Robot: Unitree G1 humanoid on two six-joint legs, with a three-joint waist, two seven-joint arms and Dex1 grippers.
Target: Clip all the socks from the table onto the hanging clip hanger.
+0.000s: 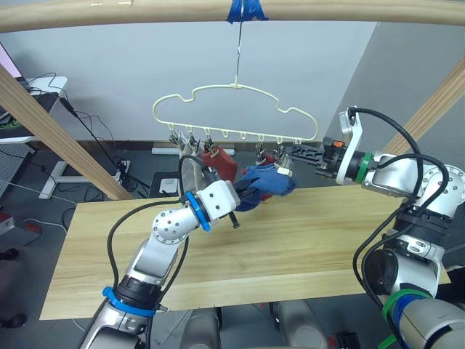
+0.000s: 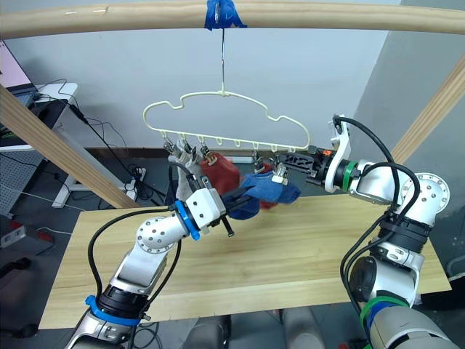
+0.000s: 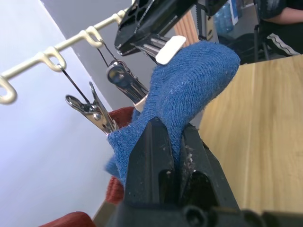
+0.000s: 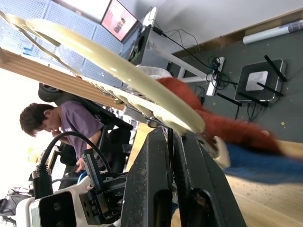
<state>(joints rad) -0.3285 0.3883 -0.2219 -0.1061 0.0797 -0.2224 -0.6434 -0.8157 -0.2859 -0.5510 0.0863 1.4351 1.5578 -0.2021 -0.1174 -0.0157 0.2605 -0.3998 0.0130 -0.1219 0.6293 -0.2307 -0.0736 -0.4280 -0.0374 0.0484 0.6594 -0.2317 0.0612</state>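
The pale-yellow clip hanger (image 1: 234, 90) hangs by its hook from the top beam, with metal clips (image 3: 96, 112) along its lower wire. My left gripper (image 1: 249, 195) is shut on a blue sock (image 1: 270, 182) and holds it up just under the clips at the hanger's right end. My right gripper (image 1: 288, 153) reaches in from the right and is shut on a clip there, the clip's jaws touching the sock's top. A rust-red sock (image 1: 220, 164) hangs clipped left of the blue one, and more red fabric (image 4: 213, 118) shows behind it. The table (image 1: 290, 247) lies below.
A horizontal wooden beam (image 1: 145, 14) crosses overhead and slanted beams (image 1: 51, 131) rise on both sides. A seated person (image 4: 52, 123) is beyond the table. Cables and small devices (image 4: 258, 80) lie on the floor behind.
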